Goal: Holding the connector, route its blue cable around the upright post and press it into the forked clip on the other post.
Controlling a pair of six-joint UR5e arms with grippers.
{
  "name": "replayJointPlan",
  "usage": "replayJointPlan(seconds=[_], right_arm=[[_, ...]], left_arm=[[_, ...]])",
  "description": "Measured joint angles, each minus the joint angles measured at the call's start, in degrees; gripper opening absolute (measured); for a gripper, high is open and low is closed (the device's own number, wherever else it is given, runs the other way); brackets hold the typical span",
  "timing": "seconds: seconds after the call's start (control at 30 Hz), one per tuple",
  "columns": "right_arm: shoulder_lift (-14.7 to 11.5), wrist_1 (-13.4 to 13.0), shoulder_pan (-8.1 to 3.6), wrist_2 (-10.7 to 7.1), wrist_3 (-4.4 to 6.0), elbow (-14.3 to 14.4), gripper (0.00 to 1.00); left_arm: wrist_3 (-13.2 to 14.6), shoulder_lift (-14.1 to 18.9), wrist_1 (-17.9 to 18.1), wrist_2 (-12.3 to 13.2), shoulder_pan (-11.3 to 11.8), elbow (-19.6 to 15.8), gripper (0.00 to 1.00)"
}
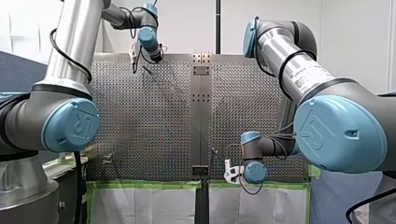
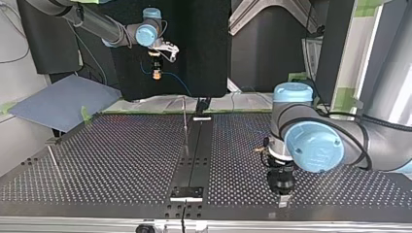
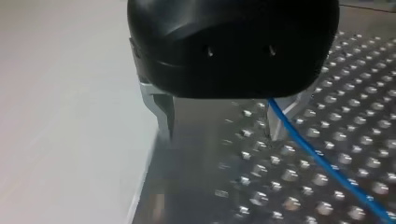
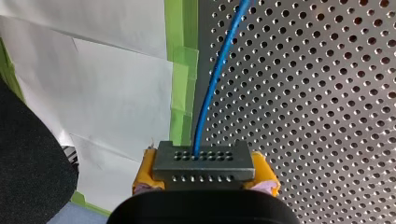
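Note:
My right gripper [image 4: 204, 179] is shut on the grey connector [image 4: 203, 161], its yellow pads [image 4: 145, 172] on both sides. The blue cable [image 4: 210, 88] leaves the connector and runs over the perforated table. In the top view my right gripper [image 2: 156, 73] hangs above the table's far edge, and the cable [image 2: 176, 82] trails toward the thin upright post [image 2: 185, 124]. A second thin post [image 2: 52, 158] stands at the left; I cannot tell which carries the forked clip. My left gripper [image 3: 222, 123] is open and low over the table's edge; the cable [image 3: 322, 158] passes its metal finger [image 3: 280, 119].
A dark centre rail [image 2: 192, 160] splits the perforated table [image 2: 121, 160]. A blue-grey panel [image 2: 63, 104] leans at the top view's far left. Green tape and white paper [image 1: 149, 200] line the table's near edge in the front view.

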Motion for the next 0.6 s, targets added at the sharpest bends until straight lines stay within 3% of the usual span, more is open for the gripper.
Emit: replayJointPlan(seconds=[0.4,0.6], right_arm=[[0.06,-0.01,0.00,0.03,0.08,0.02,0.00],[0.12,0.05,0.00,0.03,0.10,0.02,0.00]], left_arm=[[2.52,-0.41,-3.89,-3.90,-0.94,-0.31,1.00],[4.58,-1.69,-4.80,-6.87,-3.01,-0.33,1.00]])
